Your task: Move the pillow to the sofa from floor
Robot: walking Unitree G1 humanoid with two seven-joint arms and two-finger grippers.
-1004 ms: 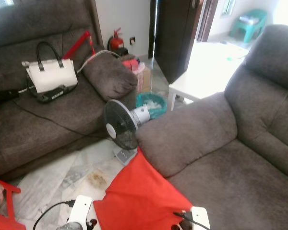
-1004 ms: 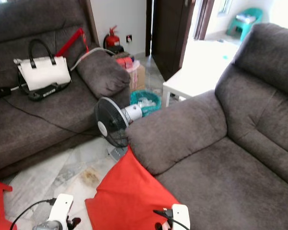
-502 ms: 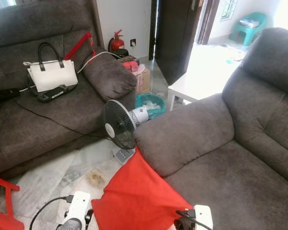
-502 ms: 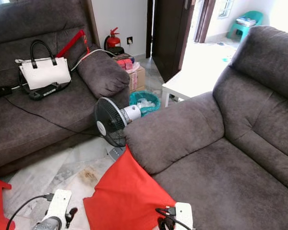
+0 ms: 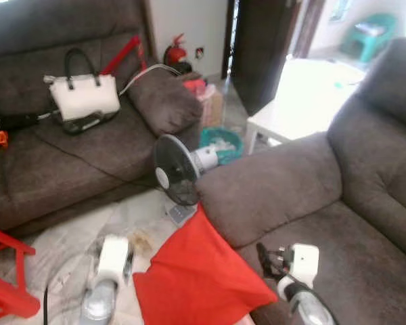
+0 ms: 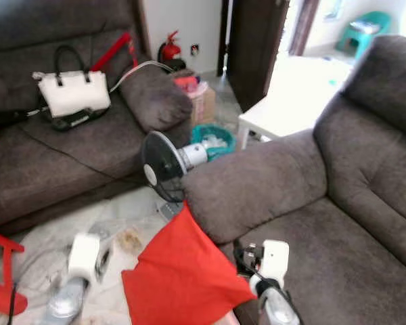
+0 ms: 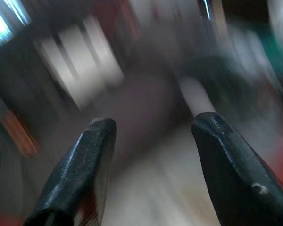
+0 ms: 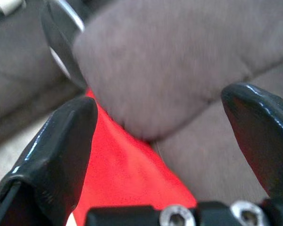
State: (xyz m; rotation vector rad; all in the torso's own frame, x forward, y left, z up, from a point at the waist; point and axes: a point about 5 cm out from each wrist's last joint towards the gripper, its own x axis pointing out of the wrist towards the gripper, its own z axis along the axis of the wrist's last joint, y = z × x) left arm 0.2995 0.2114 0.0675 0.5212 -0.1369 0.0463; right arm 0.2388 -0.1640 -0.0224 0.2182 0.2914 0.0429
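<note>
Left gripper (image 7: 151,155): two long black fingers (image 7: 80,174), grainy surface, spread wide with nothing between them; background too blurred to read. Its silver arm (image 5: 105,284) with white wrist block, bottom left of the head view, over the floor. Right gripper (image 8: 165,136): glossy black fingers parted and empty, pointed at the pillow's edge and the sofa arm. Its white wrist block (image 5: 301,261), lower right, above the sofa seat just beside the pillow. Pillow (image 5: 199,274): red, smooth cloth, roughly square with one corner pointing up; lower centre, propped against the front of the near sofa's arm, lower edge toward the floor, not on the seat. Floor (image 5: 68,233): pale marbled tile with a brownish stain near the pillow. Red frame (image 5: 7,277): angular bars, bottom left corner. Near sofa (image 5: 338,189): grey-brown plush, rounded padded arm, fills the right half. Fan (image 5: 176,169): small, round black wire grille, pale motor housing, on the floor in the centre, between the two sofas and touching or nearly touching the near sofa's arm. Teal basket (image 5: 220,142) behind it. Far sofa (image 5: 61,156): same plush cloth, upper left, carrying a white handbag (image 5: 84,95) with black handles and a thin dark cable. White low table (image 5: 301,101), upper right. Cardboard box (image 5: 213,105) and red fire extinguisher (image 5: 176,51) by the back wall.
</note>
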